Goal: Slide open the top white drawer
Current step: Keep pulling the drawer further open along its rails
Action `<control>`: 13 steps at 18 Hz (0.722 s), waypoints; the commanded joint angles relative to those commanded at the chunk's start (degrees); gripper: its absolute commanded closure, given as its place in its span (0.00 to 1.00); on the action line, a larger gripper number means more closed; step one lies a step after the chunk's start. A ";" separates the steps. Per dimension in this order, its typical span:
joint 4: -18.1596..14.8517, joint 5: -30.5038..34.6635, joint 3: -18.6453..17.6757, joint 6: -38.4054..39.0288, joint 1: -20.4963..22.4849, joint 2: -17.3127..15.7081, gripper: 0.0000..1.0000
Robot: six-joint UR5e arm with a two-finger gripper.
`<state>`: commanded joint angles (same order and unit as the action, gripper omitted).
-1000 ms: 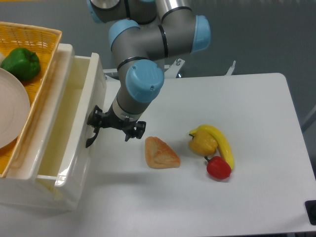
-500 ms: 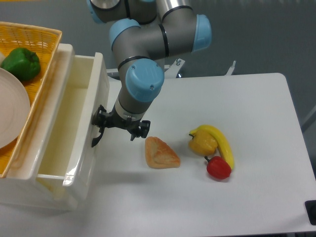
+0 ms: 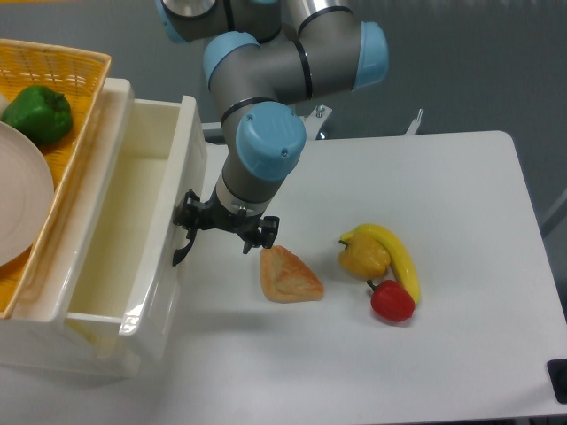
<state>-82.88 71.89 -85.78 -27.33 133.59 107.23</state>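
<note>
**Q:** State the position of the work object and the direction of its travel.

**A:** The glossy cream-white plastic top drawer [image 3: 106, 239], a deep rectangular box, occupies the left of the view. It stands pulled well out of the white cabinet body [image 3: 115, 93], with its interior exposed. Its long axis runs roughly from 12 o'clock to 6 o'clock in the frame. Its front panel faces 3 o'clock, toward the white table surface [image 3: 443, 354]. Judged from this layout, the opening travel is toward 3 o'clock.

**Q:** Where does the tool stand relative to it?

**A:** The black two-finger gripper [image 3: 226, 232] sits just beside the front panel, on its 3 o'clock side. The curved black drawer handle [image 3: 184, 243] lies at the gripper's 9 o'clock. One black finger appears to touch or hook the handle; true contact cannot be confirmed.

**Q:** Report the jaw state.

**A:** The jaws stand visibly apart. Whether they clamp the handle cannot be told.

**Q:** List any obstructions along the travel line.

**A:** A tan triangular bread piece [image 3: 288, 274] lies at the gripper's 4 o'clock, well below the right finger. A yellow pepper with a yellow banana [image 3: 379, 252] and a small red pepper [image 3: 392, 301] lie farther toward 3 o'clock. Further pulling would likely carry the gripper high above the bread.
</note>
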 joint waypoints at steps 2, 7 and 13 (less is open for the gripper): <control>0.09 0.44 0.00 -0.09 0.09 -0.09 0.00; -0.35 1.67 -0.09 -2.11 0.26 0.09 0.00; -0.18 2.11 0.44 -2.20 0.44 0.09 0.00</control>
<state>-83.06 74.00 -85.34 -29.53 134.03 107.31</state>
